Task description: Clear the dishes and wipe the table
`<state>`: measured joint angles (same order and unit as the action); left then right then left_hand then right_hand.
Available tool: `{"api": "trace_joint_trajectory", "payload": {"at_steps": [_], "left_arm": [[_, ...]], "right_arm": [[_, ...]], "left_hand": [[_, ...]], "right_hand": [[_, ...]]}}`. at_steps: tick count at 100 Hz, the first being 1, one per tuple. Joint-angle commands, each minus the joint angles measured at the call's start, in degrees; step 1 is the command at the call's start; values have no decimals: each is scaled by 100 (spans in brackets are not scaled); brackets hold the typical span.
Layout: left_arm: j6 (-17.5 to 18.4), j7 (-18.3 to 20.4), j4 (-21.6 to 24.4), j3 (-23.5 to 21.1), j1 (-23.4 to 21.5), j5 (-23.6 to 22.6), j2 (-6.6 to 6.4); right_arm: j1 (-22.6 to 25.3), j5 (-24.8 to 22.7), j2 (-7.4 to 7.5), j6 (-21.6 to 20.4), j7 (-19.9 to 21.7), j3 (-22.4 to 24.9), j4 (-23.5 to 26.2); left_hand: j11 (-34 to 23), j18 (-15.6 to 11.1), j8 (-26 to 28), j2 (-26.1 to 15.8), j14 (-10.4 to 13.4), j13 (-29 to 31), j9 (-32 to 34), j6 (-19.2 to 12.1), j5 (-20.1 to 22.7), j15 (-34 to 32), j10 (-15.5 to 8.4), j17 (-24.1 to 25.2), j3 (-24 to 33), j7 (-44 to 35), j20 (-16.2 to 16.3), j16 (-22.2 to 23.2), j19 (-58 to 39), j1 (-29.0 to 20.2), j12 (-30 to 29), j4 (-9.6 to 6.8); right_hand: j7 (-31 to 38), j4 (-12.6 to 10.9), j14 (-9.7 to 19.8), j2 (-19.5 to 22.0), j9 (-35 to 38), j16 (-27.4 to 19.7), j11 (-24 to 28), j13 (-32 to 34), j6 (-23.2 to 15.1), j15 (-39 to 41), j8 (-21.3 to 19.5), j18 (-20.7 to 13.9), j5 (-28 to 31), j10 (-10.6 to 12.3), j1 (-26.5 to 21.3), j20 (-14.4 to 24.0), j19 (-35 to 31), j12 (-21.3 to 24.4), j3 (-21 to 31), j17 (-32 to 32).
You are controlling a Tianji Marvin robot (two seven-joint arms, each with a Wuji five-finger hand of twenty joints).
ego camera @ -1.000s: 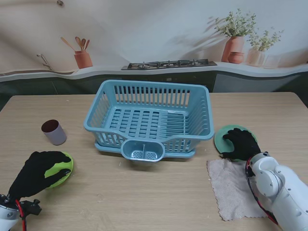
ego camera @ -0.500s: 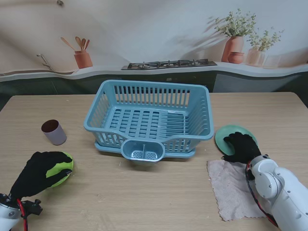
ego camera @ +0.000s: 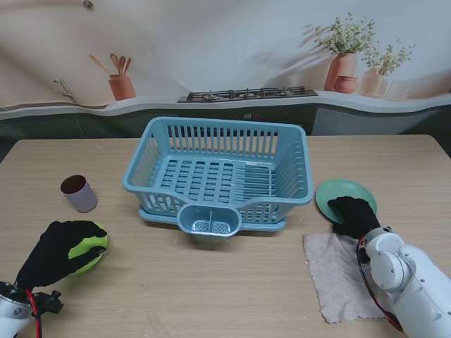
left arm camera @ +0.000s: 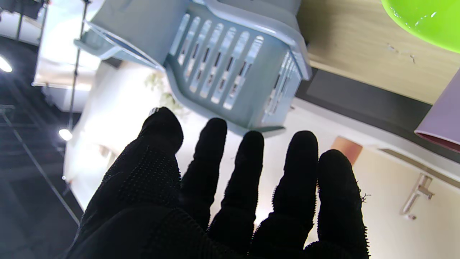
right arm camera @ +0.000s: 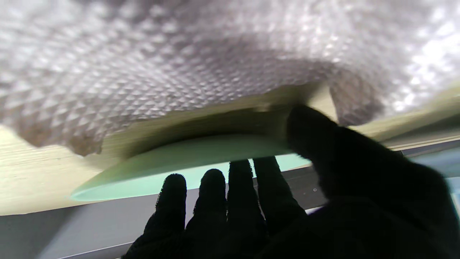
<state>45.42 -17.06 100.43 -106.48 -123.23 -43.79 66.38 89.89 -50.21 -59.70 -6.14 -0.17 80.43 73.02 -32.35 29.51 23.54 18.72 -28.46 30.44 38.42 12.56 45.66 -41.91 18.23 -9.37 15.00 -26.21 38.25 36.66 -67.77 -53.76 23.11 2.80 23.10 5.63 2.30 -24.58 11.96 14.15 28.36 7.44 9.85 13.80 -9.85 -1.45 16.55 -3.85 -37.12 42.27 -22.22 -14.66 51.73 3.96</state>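
The right hand (ego camera: 354,215) lay on the near edge of the green plate (ego camera: 340,194), thumb under the rim and fingers (right arm camera: 212,201) over it; whether it truly gripped, I could not tell. Just nearer to me lay the cloth (ego camera: 340,277). The left hand (ego camera: 58,251) hovered open above the lime dish (ego camera: 91,248), fingers straight and spread, holding nothing. A purple cup (ego camera: 79,193) stood farther off, and the blue rack (ego camera: 220,177) sat in the middle of the table (ego camera: 211,289).

Rack (ego camera: 220,176) between cup (ego camera: 78,193) and plate (ego camera: 340,195).
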Motion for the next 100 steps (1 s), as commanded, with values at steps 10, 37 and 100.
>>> {"api": "trace_joint_trajectory", "payload": {"at_steps": [10,37,100], "left_arm": [[-26,98,32,15,3,29,-12],[-33,102,32,21,8,33,-13],[-13,87,16,16,12,22,-10]], "right_arm": [[85,0,-39,-40,-1,0,-77],[68,-111,-70,-350,-431,105,-91],[269,-357,-141,-1263,-1179,643,421]], "left_hand": [[49,1,-16,-175,25,44,27,-60,38,16,6,65,-73,22,-119,41,136,27,-9,167],[48,4,-16,-194,14,48,31,-69,47,15,12,72,-115,22,-122,42,142,11,-9,161],[55,-5,-18,-241,23,42,26,-65,49,20,1,74,-215,34,-124,41,141,-34,-12,141]], "right_hand": [[1114,-20,-6,575,103,48,252,62,-133,576,-134,287,504,-3,-1072,-40,-161,-131,883,-284],[1073,45,-534,711,702,114,296,610,7,757,-100,1100,1191,-379,-1674,-1457,-1540,-203,1036,-800],[774,346,-2199,200,3204,448,403,3838,501,1730,-26,2292,3298,-1582,-2083,-2727,-4204,-292,1443,-3974]]}}
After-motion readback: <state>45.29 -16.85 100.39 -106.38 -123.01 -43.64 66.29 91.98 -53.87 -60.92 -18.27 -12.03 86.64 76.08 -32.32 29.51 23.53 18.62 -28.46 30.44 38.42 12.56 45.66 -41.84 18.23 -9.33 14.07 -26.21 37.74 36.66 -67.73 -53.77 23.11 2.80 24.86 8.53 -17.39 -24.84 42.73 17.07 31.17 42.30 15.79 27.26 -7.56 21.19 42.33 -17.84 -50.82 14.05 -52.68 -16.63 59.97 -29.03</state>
